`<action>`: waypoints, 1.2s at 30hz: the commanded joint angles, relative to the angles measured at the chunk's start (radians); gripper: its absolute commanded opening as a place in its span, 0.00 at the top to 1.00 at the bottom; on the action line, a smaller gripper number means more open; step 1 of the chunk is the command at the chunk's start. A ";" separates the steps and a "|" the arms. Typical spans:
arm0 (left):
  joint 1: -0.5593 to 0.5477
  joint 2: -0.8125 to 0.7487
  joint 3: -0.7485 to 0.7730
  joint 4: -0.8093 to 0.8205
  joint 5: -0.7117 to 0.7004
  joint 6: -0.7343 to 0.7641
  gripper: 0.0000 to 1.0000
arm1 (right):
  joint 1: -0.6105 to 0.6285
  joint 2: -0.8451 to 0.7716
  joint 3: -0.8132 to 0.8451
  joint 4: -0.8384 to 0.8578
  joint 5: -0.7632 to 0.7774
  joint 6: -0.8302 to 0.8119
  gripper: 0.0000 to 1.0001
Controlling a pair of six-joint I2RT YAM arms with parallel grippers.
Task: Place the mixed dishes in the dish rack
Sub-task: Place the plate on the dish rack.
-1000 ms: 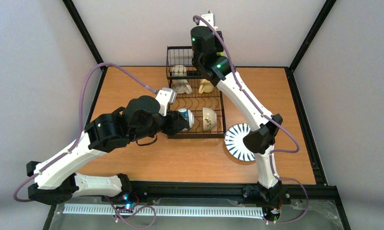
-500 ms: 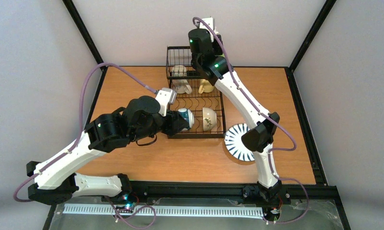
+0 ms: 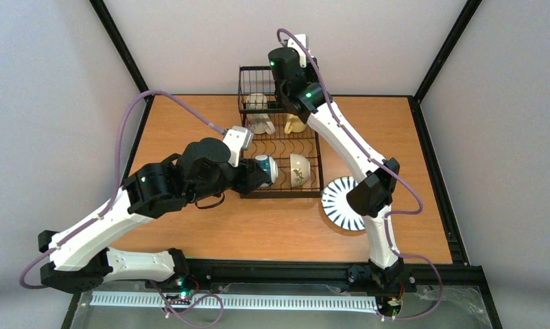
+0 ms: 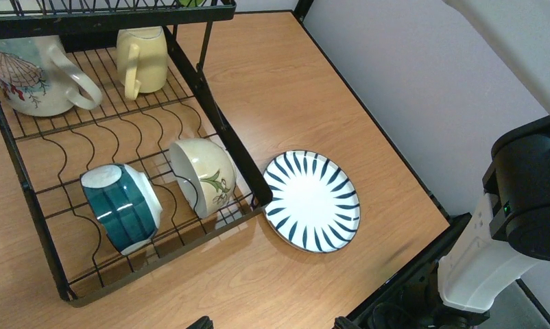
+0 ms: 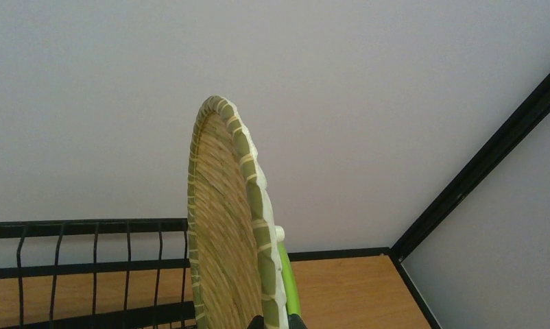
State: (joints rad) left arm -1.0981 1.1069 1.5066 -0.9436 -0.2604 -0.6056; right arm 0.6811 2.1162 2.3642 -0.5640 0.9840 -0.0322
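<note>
The black wire dish rack (image 3: pixel 280 147) stands at the table's back middle. In its slots lie a teal-and-white bowl (image 4: pixel 120 205) and a white bowl with a small motif (image 4: pixel 205 175), both on their sides. A white mug (image 4: pixel 32 68) and a smaller cream-yellow mug (image 4: pixel 143 60) sit further back. A white plate (image 4: pixel 313 200) with dark stripes lies flat on the table by the rack's front right corner. My left gripper (image 4: pixel 271 323) hangs open and empty by the rack's left front. My right gripper (image 5: pixel 278 322) is shut on the round woven tray (image 5: pixel 234 226), held on edge above the tall basket (image 5: pixel 87 226).
Black frame rails (image 3: pixel 433 164) border the wooden table (image 3: pixel 190 123). My right arm (image 3: pixel 341 137) stretches over the rack's right side, its elbow above the white plate. Grey walls stand close behind the rack.
My right wrist has shifted a little to the left over the basket with the tray in it. The left arm has not moved.
</note>
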 commanded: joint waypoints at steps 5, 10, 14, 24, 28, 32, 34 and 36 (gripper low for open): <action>-0.009 -0.012 -0.002 -0.029 -0.020 0.030 0.00 | -0.020 0.005 -0.029 -0.005 0.005 0.079 0.98; -0.010 -0.009 0.002 -0.029 -0.024 0.038 0.00 | -0.025 0.007 -0.041 -0.010 -0.003 0.093 0.98; -0.008 -0.005 0.000 -0.027 -0.022 0.042 0.00 | -0.026 0.013 -0.049 -0.017 -0.009 0.103 0.98; -0.010 -0.002 -0.001 -0.023 -0.028 0.056 0.00 | -0.026 0.025 -0.052 -0.049 -0.020 0.136 0.98; -0.009 0.000 0.000 -0.020 -0.028 0.061 0.00 | -0.027 0.023 -0.066 -0.068 -0.024 0.154 0.98; -0.009 0.001 0.000 -0.017 -0.028 0.064 0.00 | -0.026 0.011 -0.095 -0.075 -0.018 0.170 0.98; -0.009 0.004 0.001 -0.017 -0.027 0.066 0.00 | -0.027 0.006 -0.108 -0.076 -0.014 0.176 0.98; -0.009 0.007 0.002 -0.016 -0.024 0.065 0.00 | -0.026 -0.001 -0.122 -0.079 -0.011 0.182 0.98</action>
State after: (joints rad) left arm -1.0981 1.1072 1.5005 -0.9440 -0.2699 -0.5640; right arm 0.6613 2.1193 2.2826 -0.6228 0.9649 0.1181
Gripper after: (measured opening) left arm 0.997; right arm 0.078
